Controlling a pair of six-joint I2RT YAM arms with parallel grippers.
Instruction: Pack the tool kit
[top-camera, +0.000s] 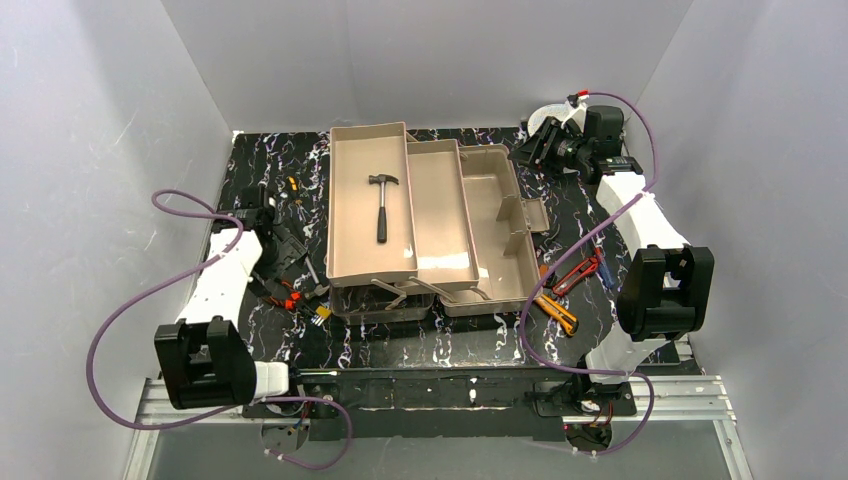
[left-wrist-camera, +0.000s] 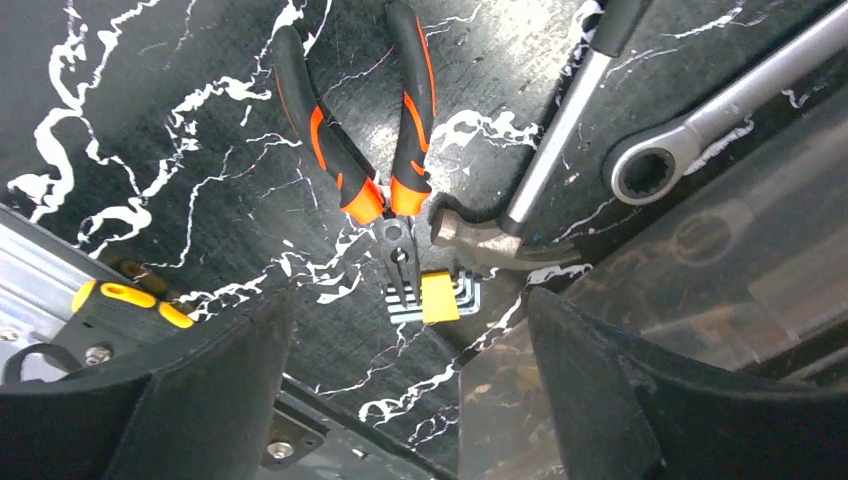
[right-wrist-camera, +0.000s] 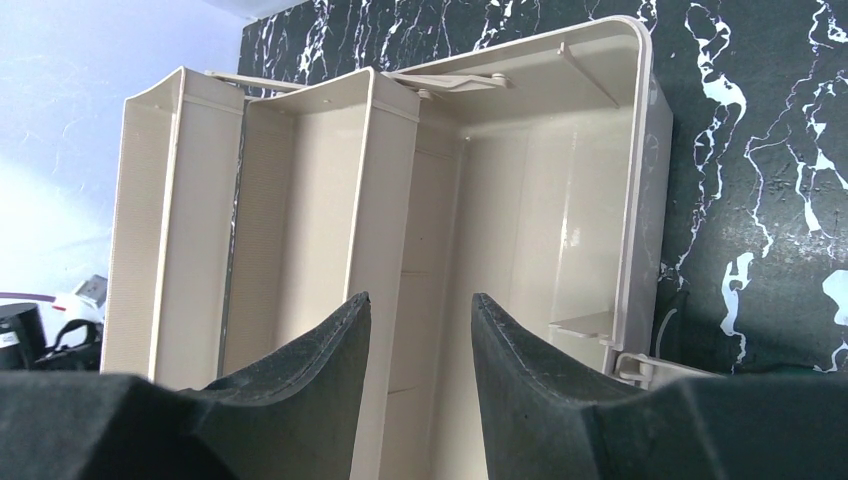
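Toolbox (right-wrist-camera: 590, 230) mid-worktop (top-camera: 450, 345), trays fanned open so every compartment loads from above. Hammer (top-camera: 382, 205) lies alone in leftmost tray (top-camera: 352, 215); middle tray (top-camera: 440, 210) and base bin (top-camera: 495, 205) look bare. Left tool (left-wrist-camera: 408, 310) spread wide, pinching nothing, over orange pliers (left-wrist-camera: 350, 150) beside box: likely next pick. Right tool (right-wrist-camera: 418, 305) part-spread, empty, facing box interior.

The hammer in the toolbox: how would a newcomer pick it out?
A big tan toolbox stands open on the table. In its leftmost tray lies the hammer, black handle, steel head at the far end. It is the only tool inside the box; the rest lie outside it.
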